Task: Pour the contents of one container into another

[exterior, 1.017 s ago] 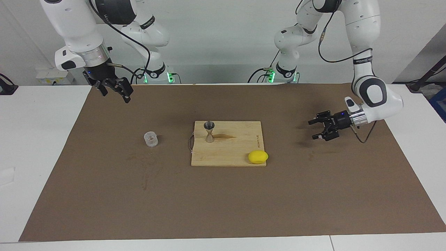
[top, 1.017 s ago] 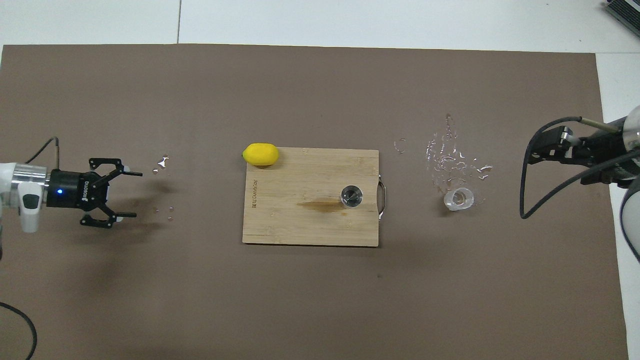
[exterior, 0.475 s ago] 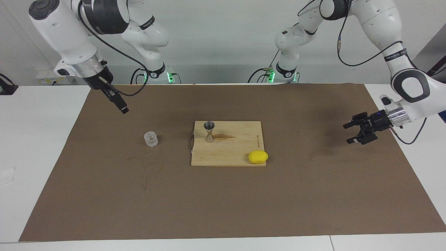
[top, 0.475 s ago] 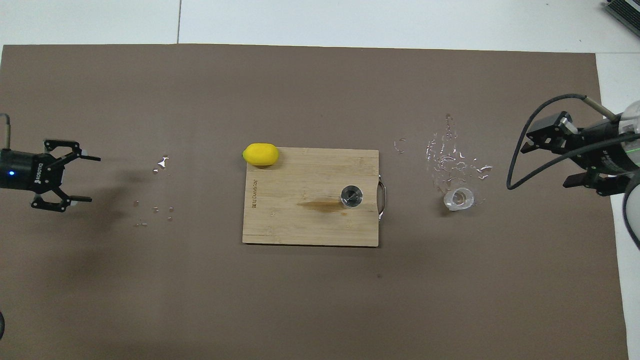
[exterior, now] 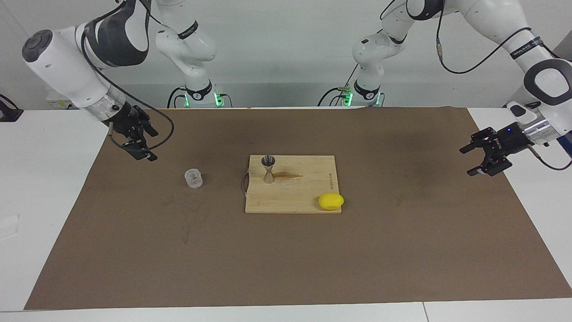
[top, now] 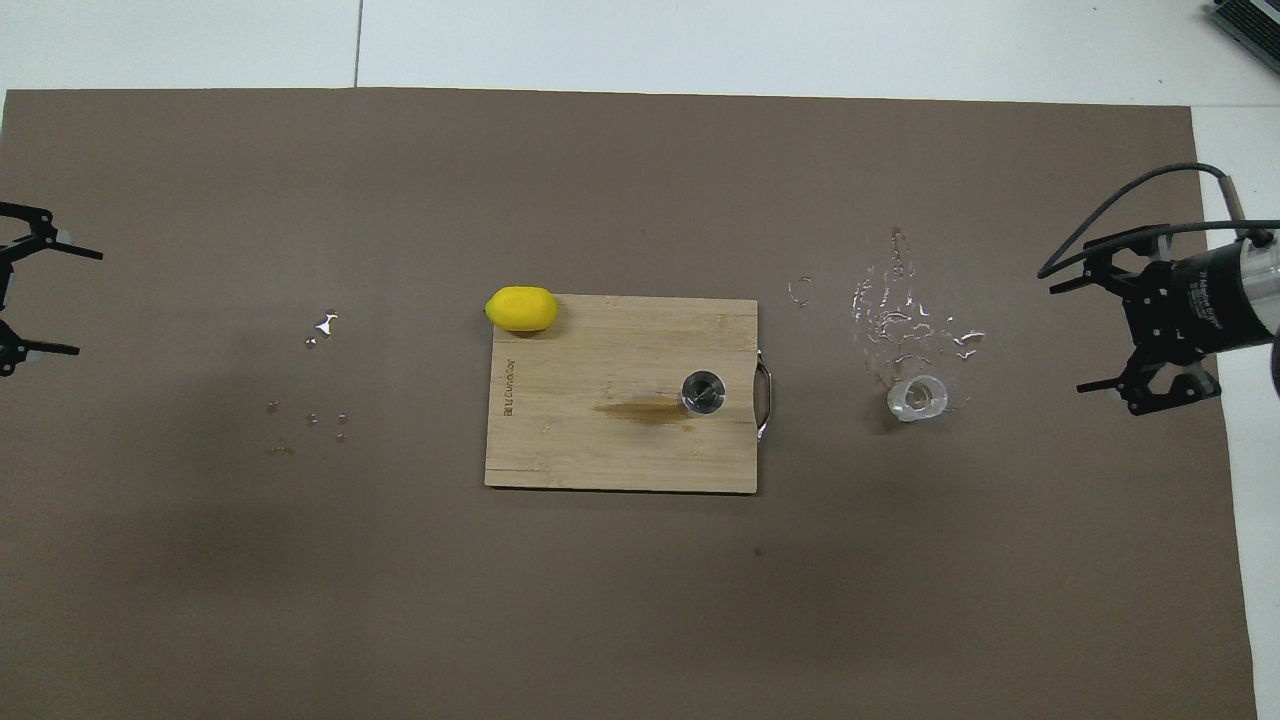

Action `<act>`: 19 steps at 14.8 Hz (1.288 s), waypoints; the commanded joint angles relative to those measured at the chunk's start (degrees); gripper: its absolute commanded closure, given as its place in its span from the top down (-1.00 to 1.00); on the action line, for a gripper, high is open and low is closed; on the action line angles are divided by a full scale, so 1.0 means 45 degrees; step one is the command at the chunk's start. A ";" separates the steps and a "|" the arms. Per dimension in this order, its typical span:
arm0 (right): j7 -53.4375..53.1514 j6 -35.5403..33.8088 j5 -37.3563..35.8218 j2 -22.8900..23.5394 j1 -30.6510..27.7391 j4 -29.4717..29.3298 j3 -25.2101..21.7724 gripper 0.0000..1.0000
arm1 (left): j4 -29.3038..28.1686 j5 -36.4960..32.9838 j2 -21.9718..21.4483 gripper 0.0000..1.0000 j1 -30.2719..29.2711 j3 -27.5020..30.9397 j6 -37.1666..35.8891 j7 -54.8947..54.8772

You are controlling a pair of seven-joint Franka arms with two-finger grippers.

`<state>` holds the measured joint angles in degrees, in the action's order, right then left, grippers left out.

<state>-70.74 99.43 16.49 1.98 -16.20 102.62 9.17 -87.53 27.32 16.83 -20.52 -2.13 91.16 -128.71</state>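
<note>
clear cup (exterior: 194, 178) upright on mat, mid-left of facing frame, within right arm's reach | jigger (exterior: 268, 169) upright on board (exterior: 308, 197), ready to receive | right gripper (exterior: 139, 142) off to side of cup, fingers apart, seemingly lining up | left gripper (exterior: 485, 152) open, still drawing back at right edge
</note>
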 commanded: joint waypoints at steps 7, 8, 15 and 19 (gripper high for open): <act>0.0582 0.0443 0.1979 0.1258 -0.1750 0.1354 0.0111 1.00 | -0.0022 -0.2416 -0.1334 1.00 0.0711 -0.0014 -0.1038 0.7790; 0.0777 0.0696 0.2252 0.1375 -0.1964 0.1550 0.0111 1.00 | -0.0022 -0.2844 -0.1607 1.00 0.0789 -0.0034 -0.1078 0.8961; 0.2770 0.2940 0.3873 0.1396 -0.2025 0.4146 0.0111 1.00 | -0.0236 -0.5622 -0.3563 1.00 0.2567 -0.0034 -0.1897 1.5703; 0.2849 0.4327 0.5005 0.1495 -0.1225 0.5122 0.0150 1.00 | -0.0665 -0.5583 -0.3797 1.00 0.2567 -0.0034 -0.2055 1.8320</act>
<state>-59.34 115.11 35.87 9.71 -23.13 122.24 9.45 -88.37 2.99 0.82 -9.25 -2.58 82.27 -52.02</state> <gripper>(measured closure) 0.000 0.000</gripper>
